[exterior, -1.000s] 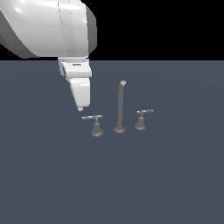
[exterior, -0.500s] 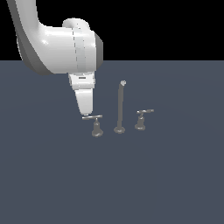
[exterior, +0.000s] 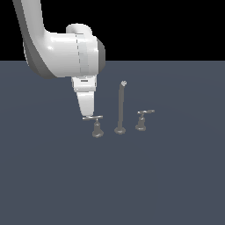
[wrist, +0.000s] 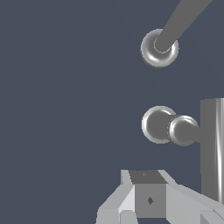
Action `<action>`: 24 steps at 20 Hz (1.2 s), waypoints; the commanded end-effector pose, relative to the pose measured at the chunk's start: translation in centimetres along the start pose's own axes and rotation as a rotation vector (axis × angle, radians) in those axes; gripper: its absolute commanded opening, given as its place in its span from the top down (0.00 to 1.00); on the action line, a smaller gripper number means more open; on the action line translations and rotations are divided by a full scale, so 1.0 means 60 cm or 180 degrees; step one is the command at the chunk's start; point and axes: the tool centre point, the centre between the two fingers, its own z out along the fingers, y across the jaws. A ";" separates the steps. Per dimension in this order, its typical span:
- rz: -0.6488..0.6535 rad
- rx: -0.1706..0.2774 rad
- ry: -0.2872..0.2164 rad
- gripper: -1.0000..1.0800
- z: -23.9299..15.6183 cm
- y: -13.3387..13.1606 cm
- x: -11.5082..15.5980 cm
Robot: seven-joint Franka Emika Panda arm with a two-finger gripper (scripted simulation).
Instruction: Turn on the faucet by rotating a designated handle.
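Observation:
The faucet is a small grey three-piece set on the dark floor. Its tall thin spout (exterior: 120,107) stands in the middle, and a handle with a stubbier lever (exterior: 142,118) is on the exterior view's right. The handle (exterior: 97,130) on the exterior view's left has a long thin lever bar (exterior: 93,117) on a flared base. My gripper (exterior: 88,115) points down, shut and empty, with its tip at the bar's free end. In the wrist view, my gripper (wrist: 148,194) sits beside the lever bar (wrist: 213,148), near the handle base (wrist: 158,124) and the spout base (wrist: 159,48).
The dark grey floor (exterior: 52,184) stretches flat all around the faucet. My white arm (exterior: 57,52) rises above and toward the exterior view's left of the set.
My gripper has come down and toward the exterior view's right until its tip meets the lever bar's free end. The lever and the other faucet parts have not moved.

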 end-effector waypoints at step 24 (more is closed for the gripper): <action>0.0006 0.0007 -0.0004 1.00 -0.001 0.109 -0.018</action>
